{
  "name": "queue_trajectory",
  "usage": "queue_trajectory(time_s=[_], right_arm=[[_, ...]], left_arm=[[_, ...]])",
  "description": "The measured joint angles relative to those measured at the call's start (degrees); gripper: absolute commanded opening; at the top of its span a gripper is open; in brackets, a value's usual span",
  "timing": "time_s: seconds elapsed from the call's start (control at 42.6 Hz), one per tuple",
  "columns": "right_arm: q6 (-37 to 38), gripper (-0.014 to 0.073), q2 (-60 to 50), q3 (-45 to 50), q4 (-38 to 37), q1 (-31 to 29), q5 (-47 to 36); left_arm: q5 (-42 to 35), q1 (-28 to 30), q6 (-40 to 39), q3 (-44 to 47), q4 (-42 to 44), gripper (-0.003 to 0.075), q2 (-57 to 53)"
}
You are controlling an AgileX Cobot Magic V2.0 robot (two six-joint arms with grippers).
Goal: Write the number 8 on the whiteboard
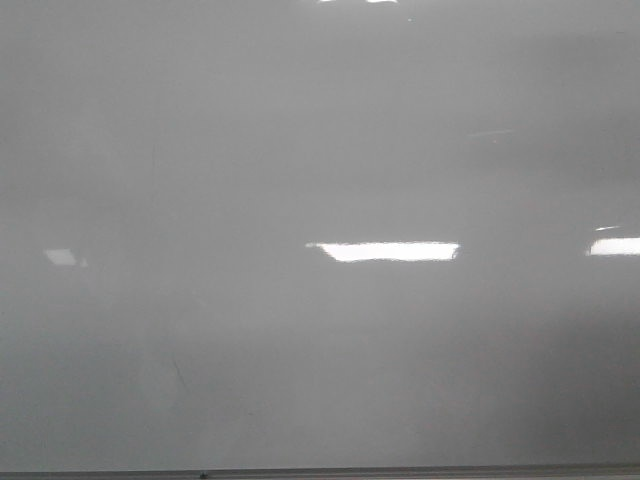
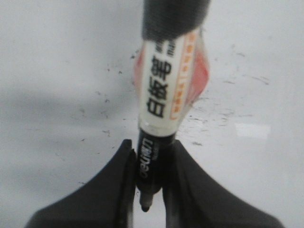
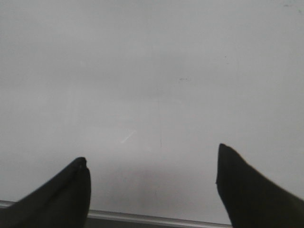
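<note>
Pale grey whiteboard (image 1: 300,150), black-flecked

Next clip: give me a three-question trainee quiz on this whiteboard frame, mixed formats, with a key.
1. True or false: a finished figure 8 is visible on the whiteboard in the front view.
2. Multiple choice: what does the left gripper hold? A) an eraser B) a marker C) nothing
3. Fill in: the right gripper is ____, with only board surface between its fingers.

Key
1. False. The front view shows only bright light reflections and faint smudges.
2. B. The marker, its bare tip pointing out past the fingertips, is clamped between the fingers.
3. Open.
</note>
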Motion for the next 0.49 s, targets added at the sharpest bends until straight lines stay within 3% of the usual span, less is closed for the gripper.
queue_trajectory(time_s=[0.235,0.492], right_arm=[[-0.2,0.0572,-0.8,-5.8,-0.9,0.0,12.2],[-3.2,0.0572,-0.9,-7.0,-0.2,0.0,16.2]], left_arm=[[16.8,-1.6,7.0,-4.9,0.0,-0.0021,-9.0],[34.6,-11.3,26.4,-11.7,-10.8,-0.002,-10.6]])
